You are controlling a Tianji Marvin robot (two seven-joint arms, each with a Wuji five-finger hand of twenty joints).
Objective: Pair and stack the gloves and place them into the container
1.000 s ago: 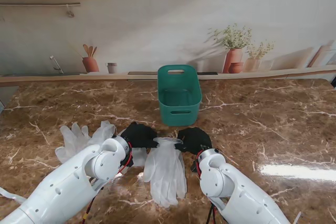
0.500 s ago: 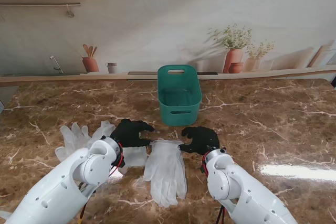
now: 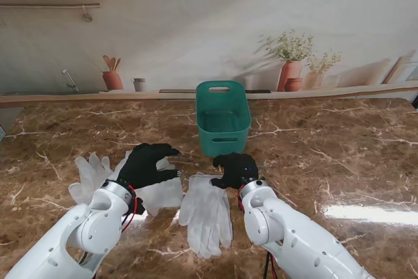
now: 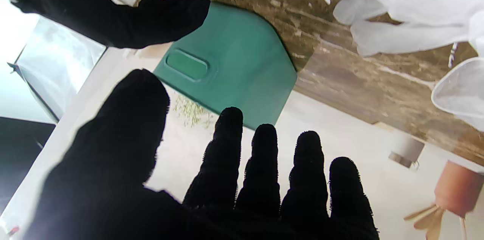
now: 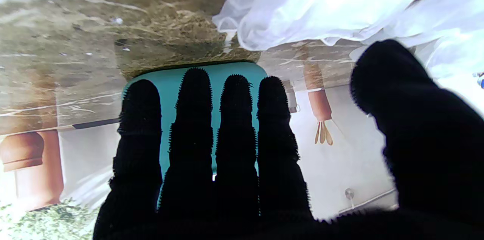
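Now the left arm is raised from a second ago: left robot hand and right robot hand hover released over the unpaired gloves on the tabletop, green container beyond holding nothing visible.

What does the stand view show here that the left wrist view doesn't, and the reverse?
Only the stand view shows both white arms, the whole marble table, the green container's open inside and the glove lying between the hands. Only the left wrist view shows the left hand from its palm side, fingers spread and holding nothing. Both show the container, white gloves on the marble, and the right hand.
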